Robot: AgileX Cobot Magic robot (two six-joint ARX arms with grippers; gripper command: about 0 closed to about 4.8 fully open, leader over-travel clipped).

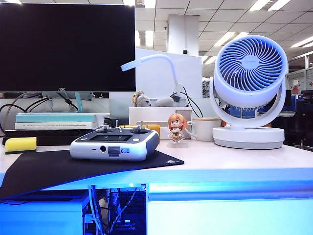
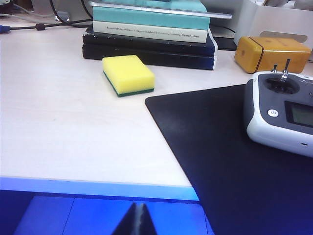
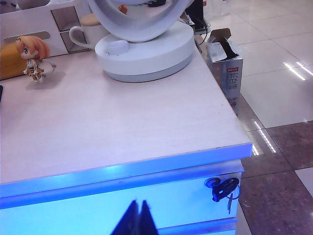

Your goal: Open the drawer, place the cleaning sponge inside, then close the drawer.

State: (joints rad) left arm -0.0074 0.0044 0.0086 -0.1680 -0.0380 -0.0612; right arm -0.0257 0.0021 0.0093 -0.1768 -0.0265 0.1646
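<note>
My left fingers and right fingers are hanging pressed together, holding nothing, before the closed drawer. The cleaning sponge is lying on the table beside stacked books; the monitor is reading "AOC".

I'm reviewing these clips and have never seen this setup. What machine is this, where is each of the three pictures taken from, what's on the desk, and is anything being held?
It is a two-armed robot. One picture looks at the desk from in front; the other two come from cameras on each wrist. The dark tips are the left gripper and right gripper, both shut, empty, held off the desk's front edge. On the desk: the yellow cleaning sponge beside stacked books, a grey controller on a black mat, a figurine, a mug and a fan. The drawer below looks closed.
</note>
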